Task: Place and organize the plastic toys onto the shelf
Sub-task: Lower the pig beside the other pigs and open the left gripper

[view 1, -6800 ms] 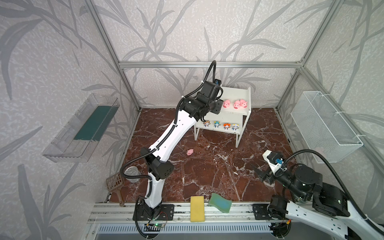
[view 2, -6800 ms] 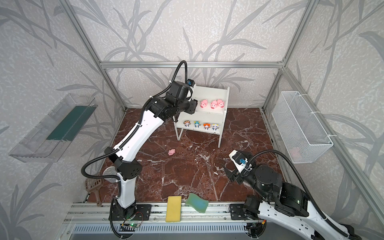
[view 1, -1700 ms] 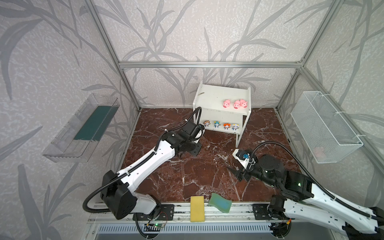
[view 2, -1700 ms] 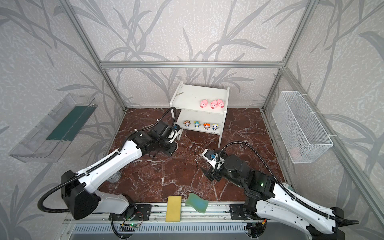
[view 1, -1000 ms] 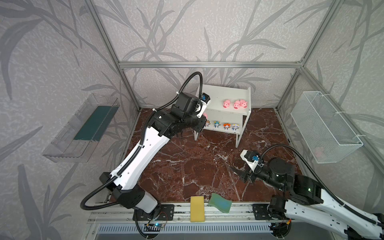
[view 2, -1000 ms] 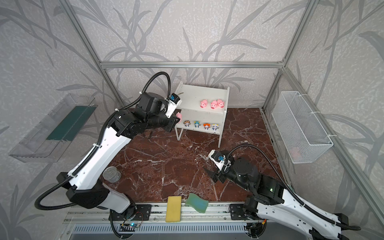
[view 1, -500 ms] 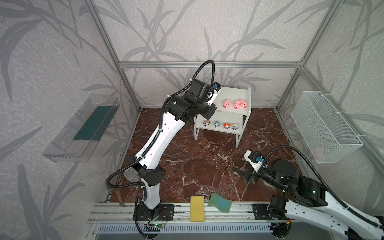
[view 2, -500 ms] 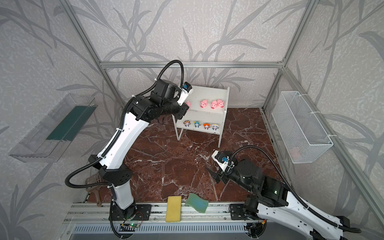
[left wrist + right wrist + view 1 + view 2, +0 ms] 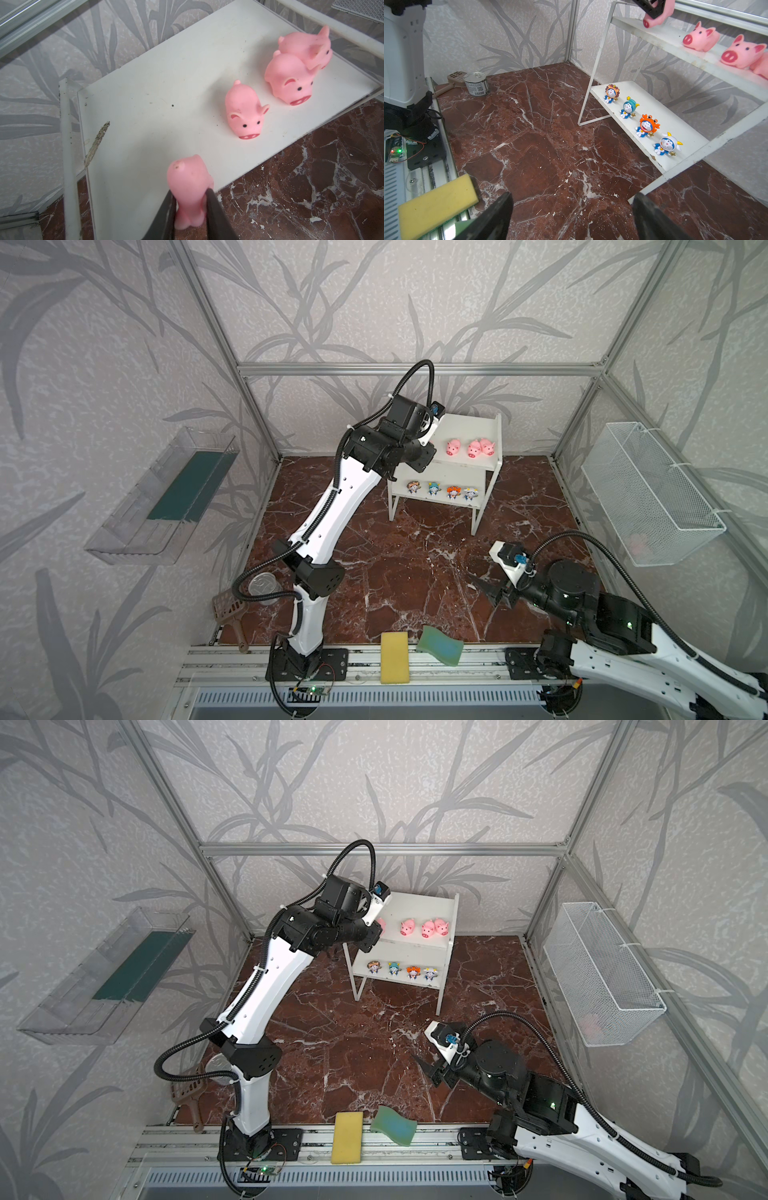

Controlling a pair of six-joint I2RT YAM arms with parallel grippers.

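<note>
The left fingers [image 9: 216, 216] had carried the last pig [image 9: 190, 187] up from the bench [image 9: 311, 187] and held it clenched over the shelf [image 9: 145, 93] top, near three pigs [image 9: 245, 112]. Probably only release remained. The right fingers [image 9: 496, 216] gaped empty.

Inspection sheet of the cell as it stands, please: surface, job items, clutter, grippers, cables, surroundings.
Surface: red marble top, no toys lying on it.
Job's things: white shelf; three pigs on its top board, four figurines on the lower board, fourth pig held over the top board's empty end.
Clutter: yellow sponge and green sponge at the front edge; tin can and brown scoop by the left arm's base.
Grippers: left gripper shut on the fourth pig; right gripper open, empty, low over the marble.
Cables: black hoses loop free off both arms, nothing snagged.
Surroundings: clear wall tray; wire basket holding something pinkish, too blurred to name.
</note>
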